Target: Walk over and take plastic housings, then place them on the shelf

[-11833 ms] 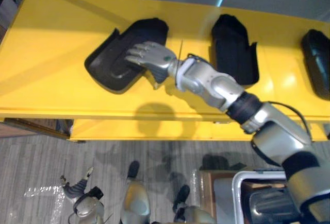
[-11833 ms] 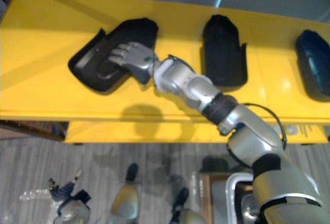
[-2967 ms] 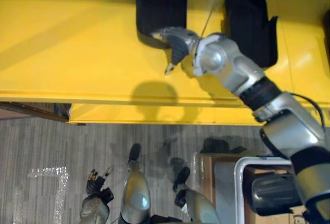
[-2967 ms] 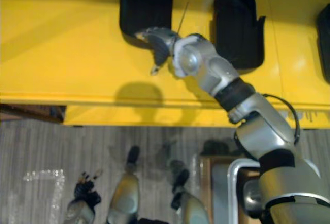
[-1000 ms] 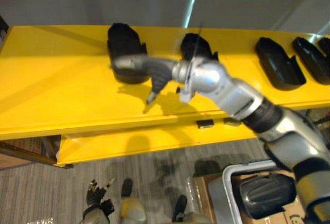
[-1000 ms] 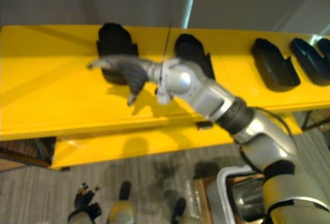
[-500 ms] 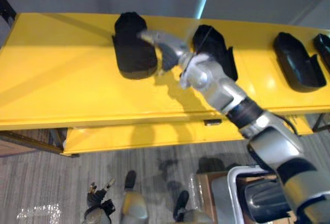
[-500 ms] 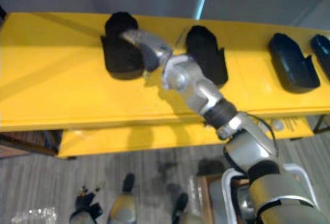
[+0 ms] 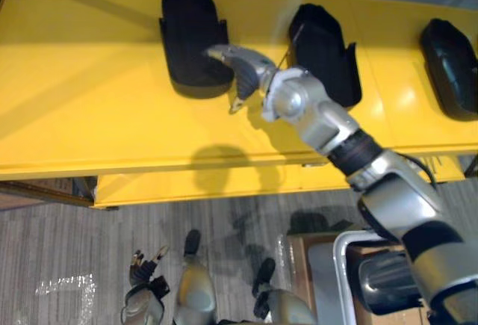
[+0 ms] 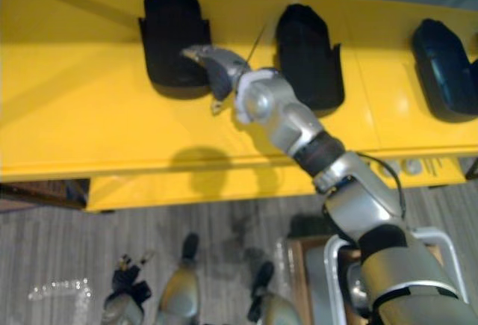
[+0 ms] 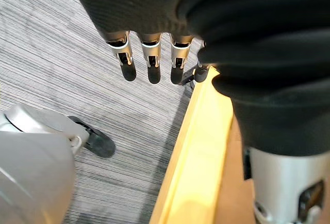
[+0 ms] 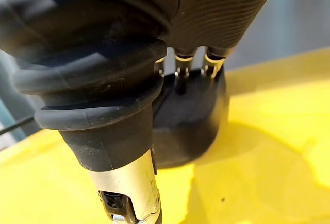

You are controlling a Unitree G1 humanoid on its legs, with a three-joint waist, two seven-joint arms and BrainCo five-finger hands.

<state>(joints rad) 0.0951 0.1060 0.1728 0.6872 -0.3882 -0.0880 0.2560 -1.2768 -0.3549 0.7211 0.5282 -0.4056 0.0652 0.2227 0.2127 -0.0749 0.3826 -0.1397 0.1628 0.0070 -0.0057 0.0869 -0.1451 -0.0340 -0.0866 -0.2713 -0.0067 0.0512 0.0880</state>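
Left eye view: a long yellow metal shelf [image 9: 89, 108] carries three black plastic housings in a row, well apart from each other. The right hand [image 9: 240, 71] reaches in from the lower right to the leftmost black housing [image 9: 190, 37]. Its fingers [image 9: 221, 54] are stretched out above that housing's right side, and the thumb points down at the shelf, clear of the part. The middle black housing [image 9: 323, 54] lies just beyond the forearm, and the rightmost black housing [image 9: 449, 67] sits near the edge of the picture. Low down, the left hand [image 9: 146, 306] hangs over the grey striped floor [image 9: 60, 243]. A white-rimmed bin [image 9: 342, 261] stands at the lower right.

Right eye view: the same layout.

Left wrist view: the left hand's fingers [image 11: 150, 64] hang straight and side by side, holding nothing, beside a yellow shelf edge.

Right wrist view: the right hand's fingers [image 12: 183, 60] hover above the leftmost black housing [image 12: 188, 113], not curled around it. The housing sits on the shelf.
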